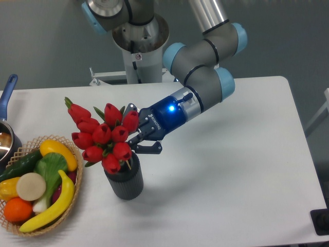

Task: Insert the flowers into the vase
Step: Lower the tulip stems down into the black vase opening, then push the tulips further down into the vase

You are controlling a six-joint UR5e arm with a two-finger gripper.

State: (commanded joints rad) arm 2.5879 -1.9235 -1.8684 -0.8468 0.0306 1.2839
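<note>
The flowers (104, 137), a tight bunch of red tulip buds, stand tilted to the left, with their lowest buds right at the round mouth of the vase (125, 183) and their stems going down into it. The vase is a short dark ribbed cylinder standing upright on the white table. My gripper (135, 132) reaches in from the right at the bunch's right side, just above the vase's rim, and is shut on the flowers below the buds. The buds hide the fingertips and the grip point.
A wicker basket (77, 178) of fruit and vegetables sits just left of the vase at the table's front left corner. A pot with a blue handle (8, 90) is at the left edge. The arm's base (138, 46) stands behind.
</note>
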